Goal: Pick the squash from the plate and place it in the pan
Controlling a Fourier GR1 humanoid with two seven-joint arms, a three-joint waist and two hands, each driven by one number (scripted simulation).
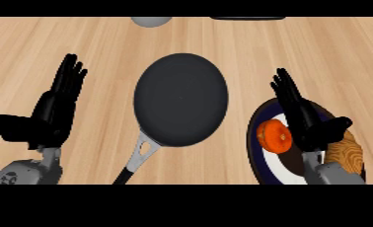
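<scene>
Head view: left hand (pixel 53 110) at left, fingers (pixel 69 75) straight, released. Black pan (pixel 180 100) mid-bench (pixel 102 38). Squash (pixel 275 136) on the plate (pixel 255 127), beside the released right hand (pixel 310 122). Grey object (pixel 151 20) at far edge.

the right hand (pixel 304 117) hides much of the plate (pixel 256 122), whose lower rim is cut off.

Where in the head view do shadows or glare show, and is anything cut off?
Head view: even light, no glare on the dark pan; the right hand hides part of the plate beside the orange squash; a grey object at the top edge is cut off.
</scene>
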